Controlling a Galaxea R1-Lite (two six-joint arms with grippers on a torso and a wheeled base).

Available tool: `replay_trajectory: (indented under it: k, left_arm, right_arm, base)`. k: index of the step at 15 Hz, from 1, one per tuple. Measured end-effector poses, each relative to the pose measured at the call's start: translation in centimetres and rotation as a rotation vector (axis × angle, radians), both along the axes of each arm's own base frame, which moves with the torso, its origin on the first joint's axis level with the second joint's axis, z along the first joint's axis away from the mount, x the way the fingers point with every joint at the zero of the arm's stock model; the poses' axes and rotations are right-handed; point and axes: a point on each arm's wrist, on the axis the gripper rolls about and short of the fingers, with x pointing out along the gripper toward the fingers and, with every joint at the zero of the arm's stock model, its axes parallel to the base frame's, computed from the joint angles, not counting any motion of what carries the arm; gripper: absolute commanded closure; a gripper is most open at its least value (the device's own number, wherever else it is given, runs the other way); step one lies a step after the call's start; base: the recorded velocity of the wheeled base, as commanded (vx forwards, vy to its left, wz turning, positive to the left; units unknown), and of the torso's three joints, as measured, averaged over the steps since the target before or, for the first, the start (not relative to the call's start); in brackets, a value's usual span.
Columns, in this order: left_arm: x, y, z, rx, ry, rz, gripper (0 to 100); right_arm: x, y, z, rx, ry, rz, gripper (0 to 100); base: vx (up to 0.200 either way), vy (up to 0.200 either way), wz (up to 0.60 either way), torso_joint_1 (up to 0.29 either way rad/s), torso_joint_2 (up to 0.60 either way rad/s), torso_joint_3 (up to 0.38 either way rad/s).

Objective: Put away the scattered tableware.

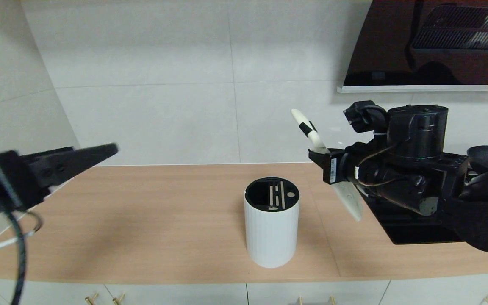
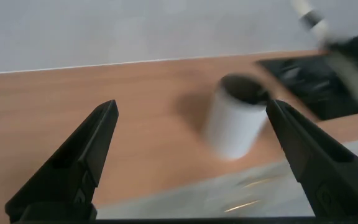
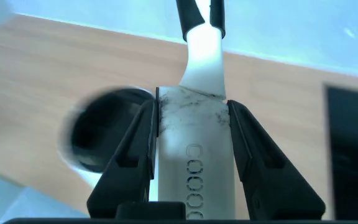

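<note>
Utensil (image 1: 311,132) in right gripper (image 1: 323,159), tilted, near white holder (image 1: 271,231).

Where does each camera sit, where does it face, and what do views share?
Head view: on the head, facing down at the counter; left pincer and right pincer show.
Left wrist view: on the left wrist, facing past its open pincer toward the white holder.
Right wrist view: on the right wrist, facing along its pincer, shut on the white utensil.
Shared: all three show the white holder.
</note>
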Motion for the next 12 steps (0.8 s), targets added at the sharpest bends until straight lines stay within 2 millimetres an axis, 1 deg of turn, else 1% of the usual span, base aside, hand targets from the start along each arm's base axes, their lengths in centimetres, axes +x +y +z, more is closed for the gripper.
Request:
replay_trajectory:
  k: [1, 2, 3, 4, 6, 7, 9, 12]
  left_arm:
    - [2.4, -1.9, -0.2, -0.077, 0.025, -0.063, 0]
    - [4.2, -3.8, -0.6, -0.165, 0.056, -0.118, 0]
    - [5.5, -5.6, -1.0, -0.264, 0.095, -0.169, 0]
    - [6.5, -7.4, -1.7, -0.357, 0.148, -0.221, 0]
    - [7.7, -10.1, -2.6, -0.469, 0.196, -0.299, 0]
    - [8.1, -11.0, -3.0, -0.5, 0.204, -0.324, 0]
    - [8.7, -12.3, -4.2, -0.509, 0.248, -0.339, 0]
    - [9.7, -13.2, -5.8, -0.498, 0.295, -0.33, 0]
  right_arm:
    - [-0.7, 0.9, 0.1, 0.0, -0.003, 0.02, 100]
    - [-1.4, 1.7, 0.1, 0.002, -0.003, 0.044, 100]
    - [-1.9, 2.4, 0.0, 0.011, 0.005, 0.065, 100]
    - [-2.4, 3.1, -0.1, 0.029, 0.017, 0.084, 100]
    - [-3.2, 4.2, -0.4, 0.056, 0.04, 0.112, 100]
    - [-3.5, 4.7, -0.5, 0.065, 0.049, 0.121, 100]
    - [-3.9, 5.4, -0.8, 0.077, 0.062, 0.128, 100]
    - [-4.6, 6.0, -0.9, 0.079, 0.065, 0.131, 100]
  base:
    - [0.0, 0.0, 0.0, 0.0, 0.0, 0.0]
    - [0.0, 0.0, 0.0, 0.0, 0.0, 0.0]
    - [0.0, 0.0, 0.0, 0.0, 0.0, 0.0]
    - [0.0, 0.0, 0.0, 0.0, 0.0, 0.0]
    - [0.0, 0.0, 0.0, 0.0, 0.0, 0.0]
    - [0.0, 0.0, 0.0, 0.0, 0.0, 0.0]
    - [0.0, 0.0, 0.0, 0.0, 0.0, 0.0]
    - [0.0, 0.0, 0.0, 0.0, 0.0, 0.0]
